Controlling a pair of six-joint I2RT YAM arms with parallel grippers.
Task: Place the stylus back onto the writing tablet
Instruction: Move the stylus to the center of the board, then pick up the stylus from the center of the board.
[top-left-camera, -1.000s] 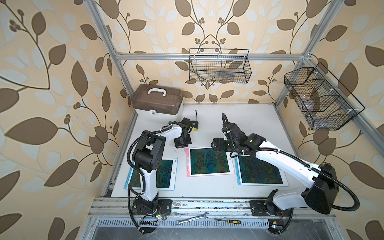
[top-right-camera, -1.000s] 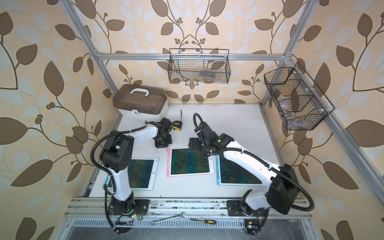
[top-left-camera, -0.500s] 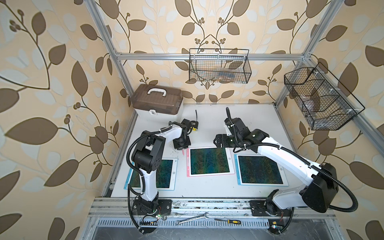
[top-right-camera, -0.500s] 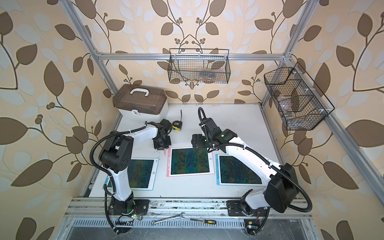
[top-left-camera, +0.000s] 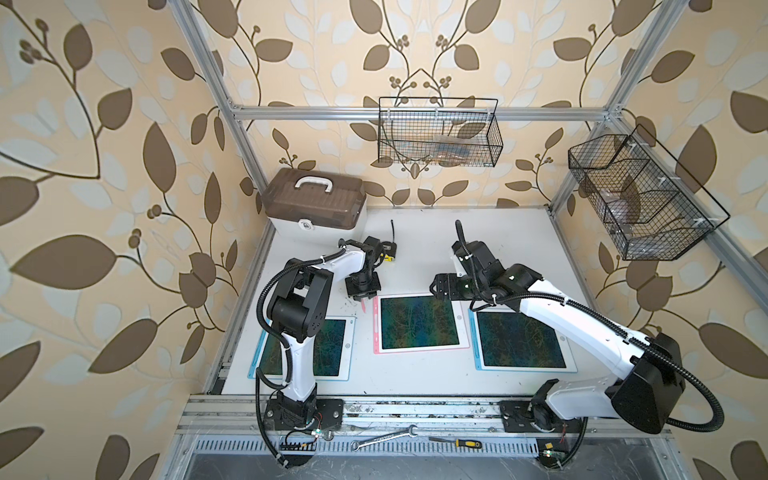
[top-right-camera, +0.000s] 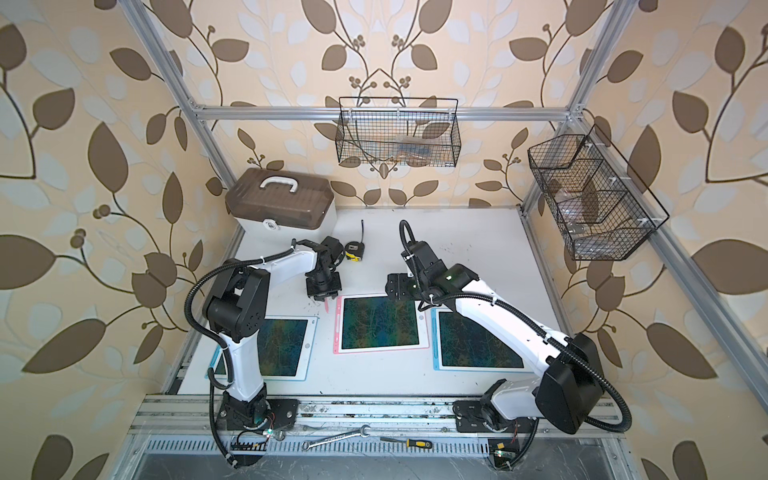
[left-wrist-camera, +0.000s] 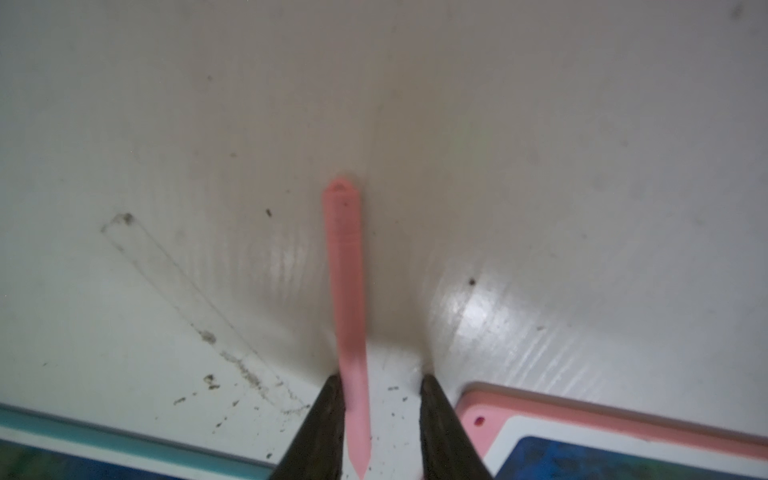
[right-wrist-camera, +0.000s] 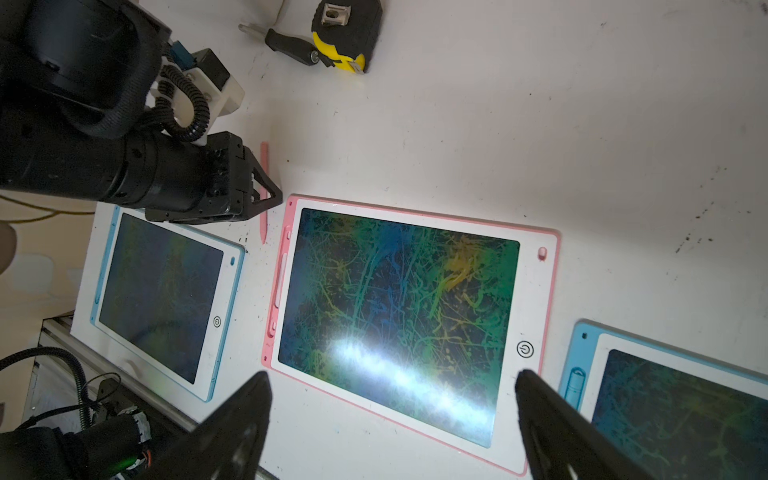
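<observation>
Left wrist view — left claw parted, straddling loose pink stylus; right claw wide, empty.

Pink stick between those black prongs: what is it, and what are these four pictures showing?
A left arm and a right arm, both robots, stand at a white table. Two pictures look down from above; two come from cameras on the wrists. On the table lie a pink tablet, two blue tablets, a tape measure and a box. The stick is a pen, lying on the table beside the pink tablet. The left claw is open around it, not gripping; the right claw is open and empty.
</observation>
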